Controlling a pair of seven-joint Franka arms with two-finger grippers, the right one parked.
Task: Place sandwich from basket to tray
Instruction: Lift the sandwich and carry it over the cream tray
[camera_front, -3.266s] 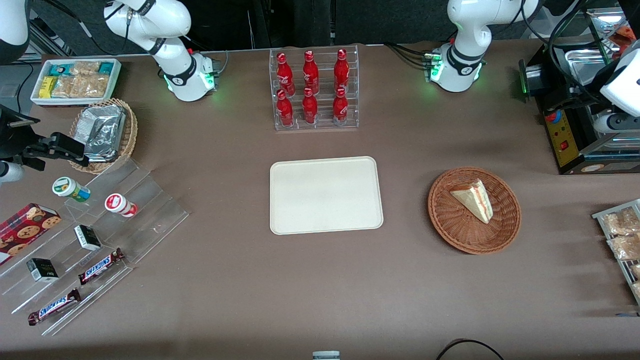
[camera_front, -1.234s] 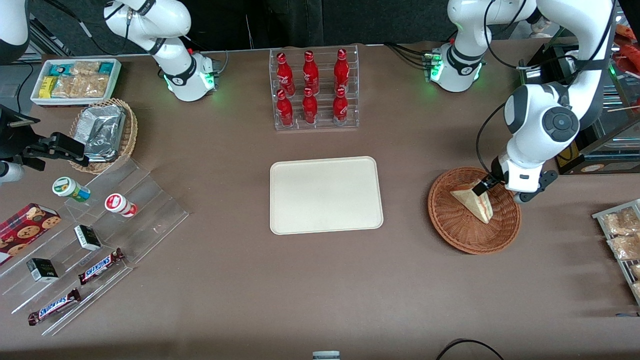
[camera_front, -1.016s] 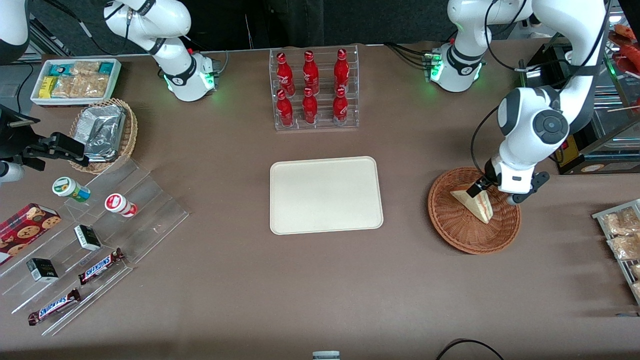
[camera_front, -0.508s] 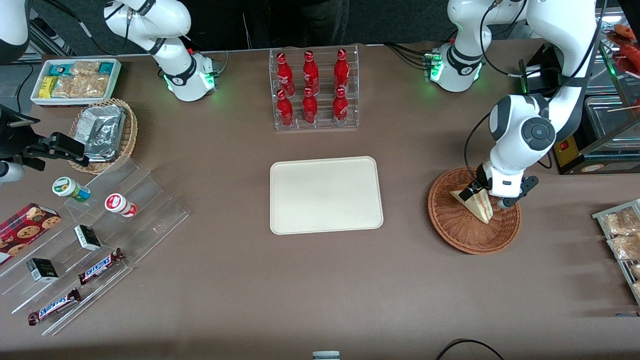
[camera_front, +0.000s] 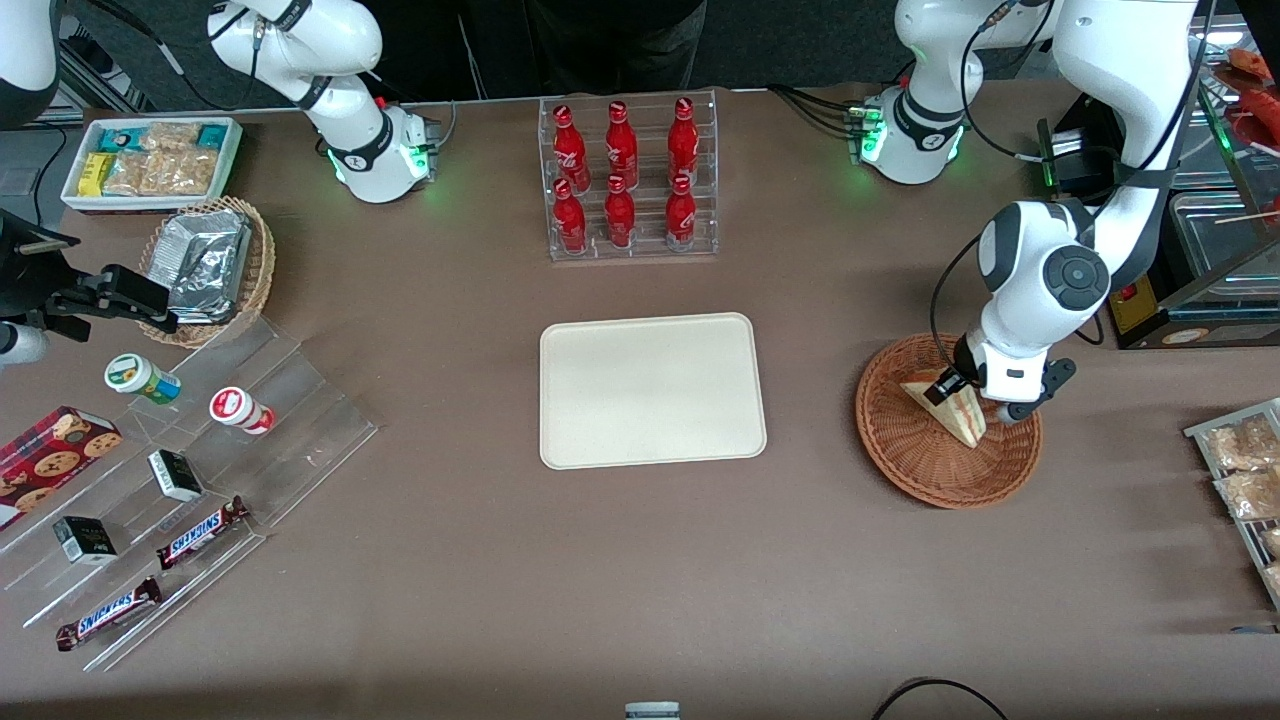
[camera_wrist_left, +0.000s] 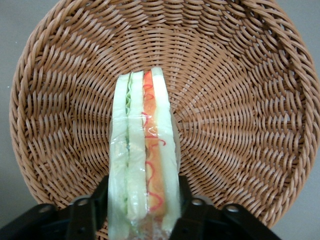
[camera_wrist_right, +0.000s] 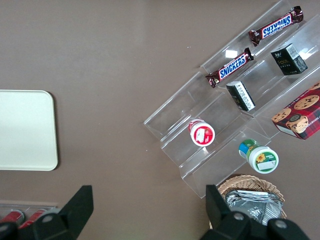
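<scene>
Flanking the sandwich (camera_wrist_left: 145, 160), the gripper (camera_wrist_left: 143, 207) fingers (camera_wrist_left: 84, 215) stand narrowly apart at its wide end, contact uncertain. Sandwich lies in the basket (camera_front: 905, 455) on the brown worktop (camera_front: 640, 560); tray (camera_front: 652, 390) sits toward the parked arm.

White arm, black claw (camera_front: 962, 385)

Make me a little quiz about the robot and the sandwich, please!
1. True or false: the sandwich lies in the basket.
2. Where is the gripper? A) over the tray B) down in the basket, a finger on each side of the sandwich C) at the bottles
3. Fill in: nothing lies on the ____.

Key: 1 true; 2 B; 3 tray.
</scene>
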